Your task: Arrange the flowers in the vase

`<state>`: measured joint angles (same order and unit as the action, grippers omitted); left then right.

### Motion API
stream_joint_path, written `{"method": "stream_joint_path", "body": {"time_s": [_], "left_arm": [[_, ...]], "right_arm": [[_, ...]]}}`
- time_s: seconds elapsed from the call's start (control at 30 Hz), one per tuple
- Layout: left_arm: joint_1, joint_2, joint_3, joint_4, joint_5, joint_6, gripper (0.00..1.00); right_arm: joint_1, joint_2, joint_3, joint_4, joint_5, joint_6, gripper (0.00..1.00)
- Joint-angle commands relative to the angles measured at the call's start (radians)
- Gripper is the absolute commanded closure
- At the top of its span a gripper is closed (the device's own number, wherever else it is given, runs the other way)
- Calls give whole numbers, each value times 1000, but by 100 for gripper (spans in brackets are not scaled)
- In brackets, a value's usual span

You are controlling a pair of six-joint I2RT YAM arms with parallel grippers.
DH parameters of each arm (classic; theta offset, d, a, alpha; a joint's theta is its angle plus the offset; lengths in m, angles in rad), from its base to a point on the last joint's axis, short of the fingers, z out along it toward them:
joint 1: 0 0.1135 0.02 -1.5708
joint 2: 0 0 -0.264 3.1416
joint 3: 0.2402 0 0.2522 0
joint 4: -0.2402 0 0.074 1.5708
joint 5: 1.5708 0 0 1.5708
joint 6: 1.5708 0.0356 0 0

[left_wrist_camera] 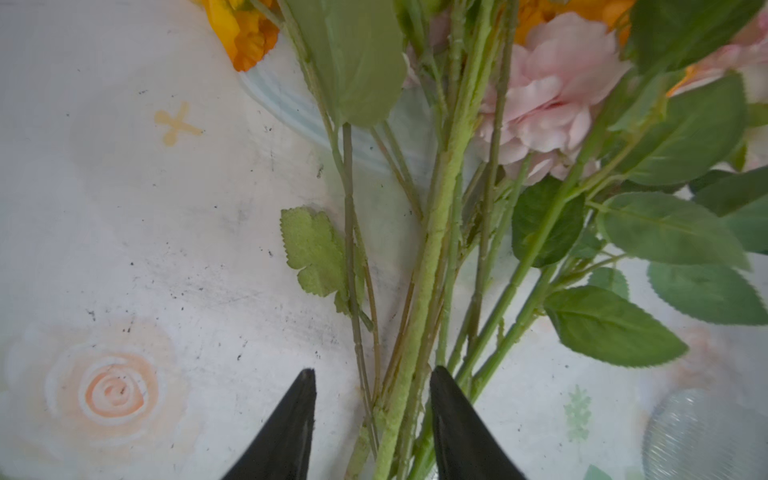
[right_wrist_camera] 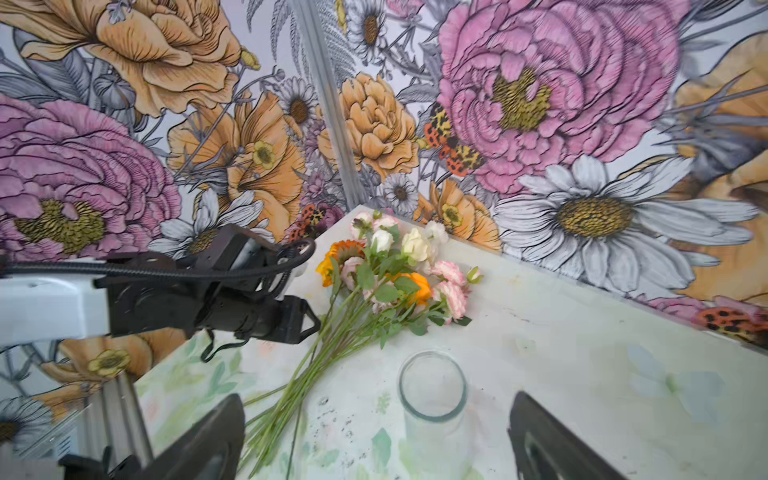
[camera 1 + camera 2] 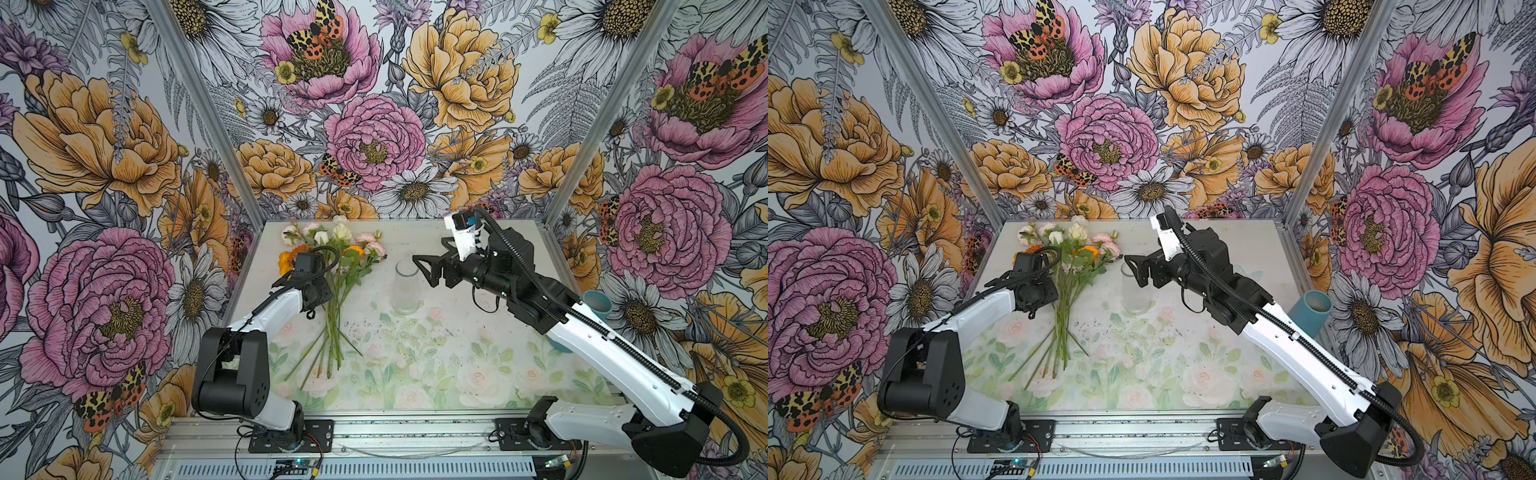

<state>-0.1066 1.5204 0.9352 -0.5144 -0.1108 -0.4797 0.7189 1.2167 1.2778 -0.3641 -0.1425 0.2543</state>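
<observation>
At the left side, the left tool [image 1: 370, 372] is low over the table [image 3: 457, 365], at the stems of the flowers [image 3: 345, 270]. Its wrist view shows the two black fingers [image 1: 291, 428] standing partly open, one on each side of a few green stems. Neither finger touches the thick rough stem, and one has a small gap to the thin stems beside it. The stems are between the fingers, but they are not pressed together, and the bunch lies flat on the table.

The flowers are all in one loose bunch at the left half of the table. The pink, cream and orange blooms point to the back wall, and the cut ends spread out toward the front edge. No flower is in the vase [image 3: 405, 291].

The vase is clear glass and stands upright just right of the bunch, near the middle of the table, not touching the leaves. It is empty.

The right tool [image 2: 376, 399] hangs above the vase, near its rim, with the fingers fully apart. It holds nothing.

At the far right edge, partly behind the right arm, there is a blue-green cup [image 3: 596, 305].
</observation>
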Motion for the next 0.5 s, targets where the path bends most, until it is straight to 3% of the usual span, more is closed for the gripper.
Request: {"method": "stream_joint_path", "body": {"time_s": [0.0,0.13,0.47], "left_arm": [[14,21,21,23,7,14,56],[13,33,23,45,27,15,57],[5,18,9,57,47,24,57]], "right_arm": [[69,70,7,-79,-100,53,1],[155,132,23,-76,-48,44,0],[164,192,29,-75,-56,42,1]]}}
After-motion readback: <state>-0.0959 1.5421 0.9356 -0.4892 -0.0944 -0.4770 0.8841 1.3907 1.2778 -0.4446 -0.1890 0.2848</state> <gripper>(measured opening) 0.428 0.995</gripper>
